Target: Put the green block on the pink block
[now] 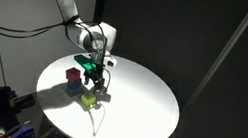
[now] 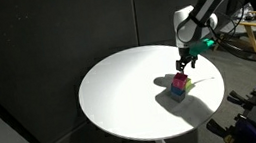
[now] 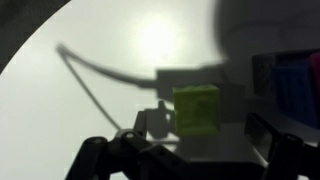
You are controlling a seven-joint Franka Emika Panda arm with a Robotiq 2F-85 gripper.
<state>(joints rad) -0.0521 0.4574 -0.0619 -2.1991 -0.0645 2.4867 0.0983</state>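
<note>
so the whole thing hangs on where the green block sits relative to the fingers. in the wrist view it's on the tabletop, out toward 12 o'clock from the gap between them and nudged to the 1 o'clock side, so not centred; the fingers look spread wide with nothing between them, so released, not gripping anything; it's a cube, so no long axis to worry about, and its faces look roughly square to the finger line, maybe a slight twist; a dark blue cube crowds in at 3 o'clock from it, and I can't tell if they touch; in an exterior view the pink block shows in the same little cluster, just beside the green one; my guess is shift a touch toward 3 o'clock, then go straight down; the finger on that side is the one that could clip the neighbour
</note>
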